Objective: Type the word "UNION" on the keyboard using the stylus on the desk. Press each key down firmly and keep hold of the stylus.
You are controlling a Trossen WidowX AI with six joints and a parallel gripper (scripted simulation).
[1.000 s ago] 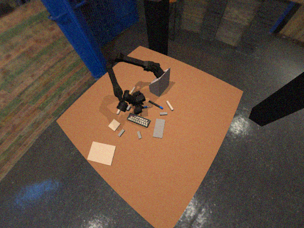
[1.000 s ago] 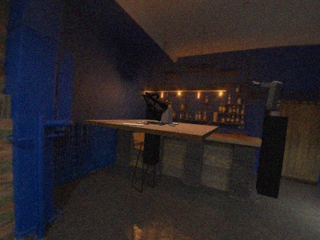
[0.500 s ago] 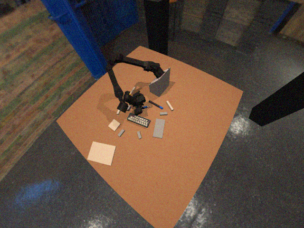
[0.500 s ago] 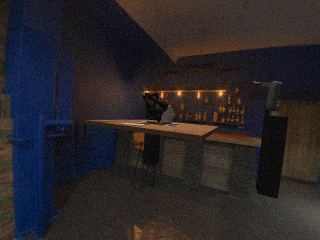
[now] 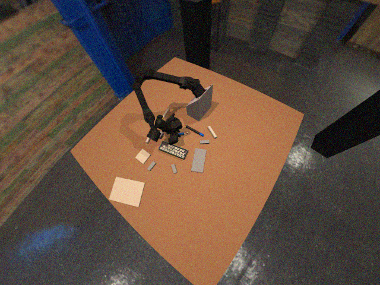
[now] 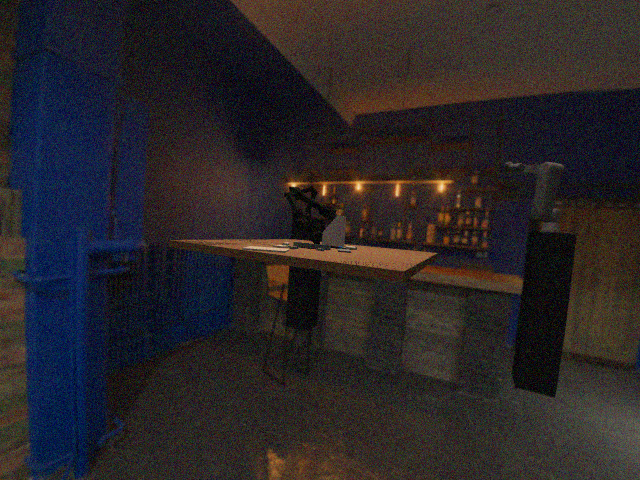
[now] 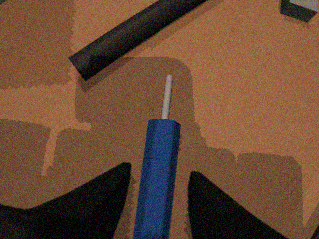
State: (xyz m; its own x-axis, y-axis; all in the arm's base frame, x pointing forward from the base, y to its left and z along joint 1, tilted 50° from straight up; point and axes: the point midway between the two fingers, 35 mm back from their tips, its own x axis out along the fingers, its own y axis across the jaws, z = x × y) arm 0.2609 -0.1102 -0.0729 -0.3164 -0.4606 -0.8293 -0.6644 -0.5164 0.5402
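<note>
1. Spread partway, the gripper [image 5: 174, 139] [image 7: 159, 175] had its fingertips on either side of the stylus, with a gap showing at each; it pinched nothing.
2. Between those tips, the blue stylus [image 5: 182, 133] [image 7: 159, 164] appeared to lie on the desk [image 5: 233, 171] [image 6: 330, 253], its thin pale point facing away from the gripper. It looked light and stiff, its faceted barrel probably smooth enough to slip or roll under a crooked pinch.
3. The barrel seemed the place to take hold, squarely across its flats and well behind the point. The slender point looked the weakest part, best left free of the fingers. Firm key presses would likely push the stylus back through a loose grasp, so a snug one was called for.
4. Beyond the point lay the black marker [image 5: 194, 130] [image 7: 130, 37], close enough to be nudged by a careless sweep.
5. Apart from the stylus, the keyboard [image 5: 173, 150] waited for "UNION", which would need the stylus angled point-down.
</note>
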